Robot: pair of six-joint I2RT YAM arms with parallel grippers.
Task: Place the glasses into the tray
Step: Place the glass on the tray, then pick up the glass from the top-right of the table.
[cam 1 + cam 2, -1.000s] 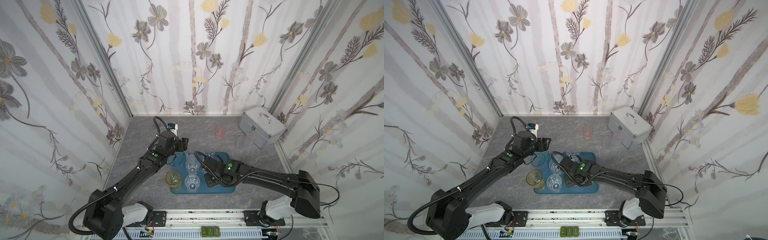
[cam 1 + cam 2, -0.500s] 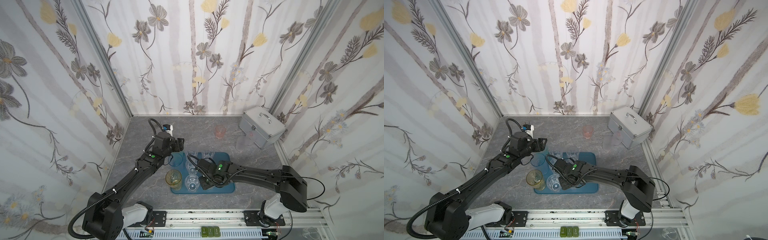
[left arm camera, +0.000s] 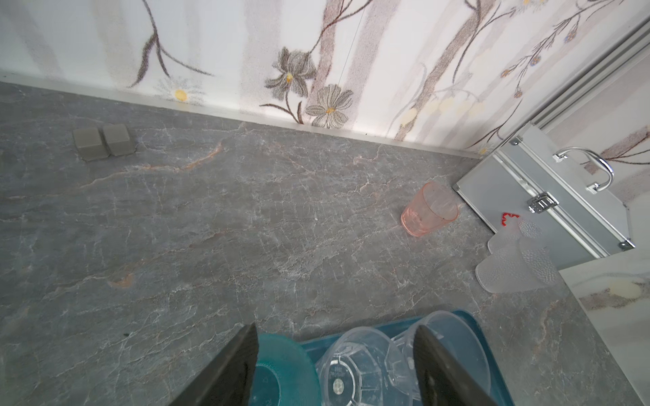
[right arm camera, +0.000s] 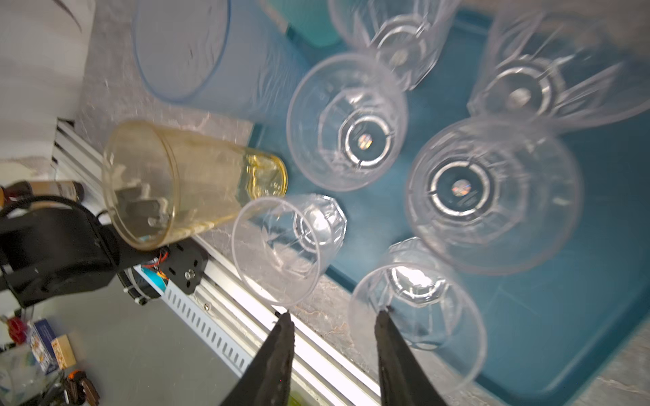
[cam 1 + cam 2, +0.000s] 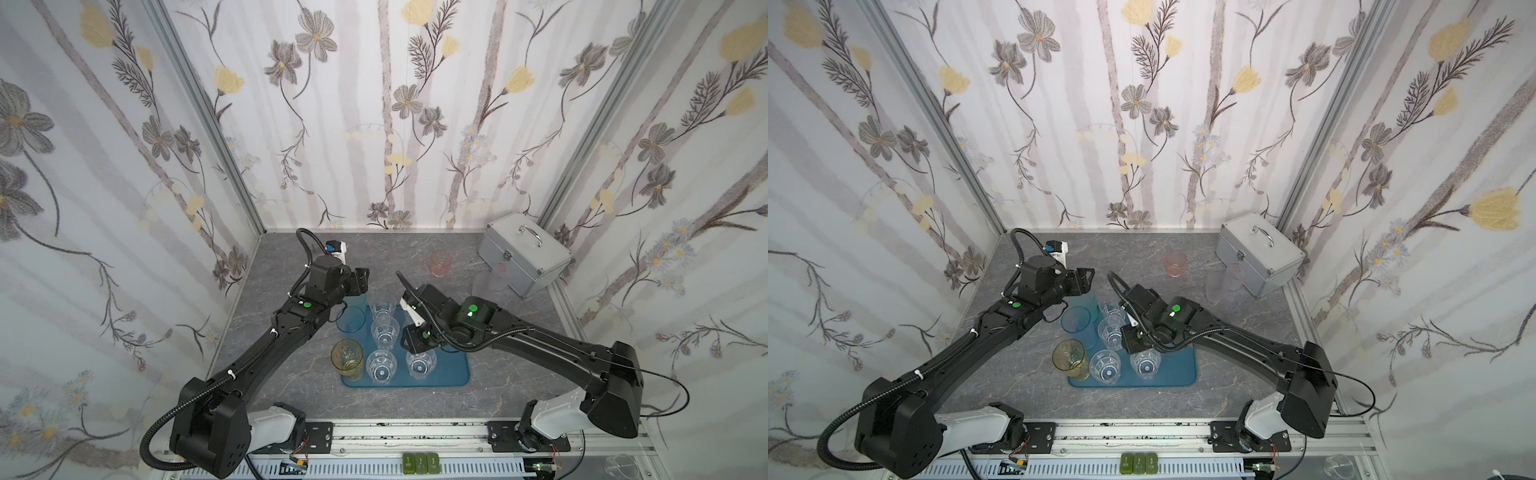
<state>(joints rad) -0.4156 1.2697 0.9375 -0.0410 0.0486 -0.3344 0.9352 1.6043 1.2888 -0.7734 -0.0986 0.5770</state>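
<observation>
Upright clear tumblers (image 5: 382, 368) sit packed close in the teal tray (image 5: 451, 372), lower middle of both top views, likely to leave room for more; the right end effector (image 4: 336, 313) and left end effector (image 3: 336, 327) hang above, fingers apart, empty.

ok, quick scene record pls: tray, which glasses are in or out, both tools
tray: teal, flat on the table, front centre
in tray: six clear glasses, upright (counted in the right wrist view)
at tray's left edge: amber glass, light blue glass; fully inside or not, cannot tell
off tray: pink glass alone; two frosted glasses beside the metal case
left tool: open, empty, above the tray's far left corner
right tool: open, at a front clear glass's rim
</observation>
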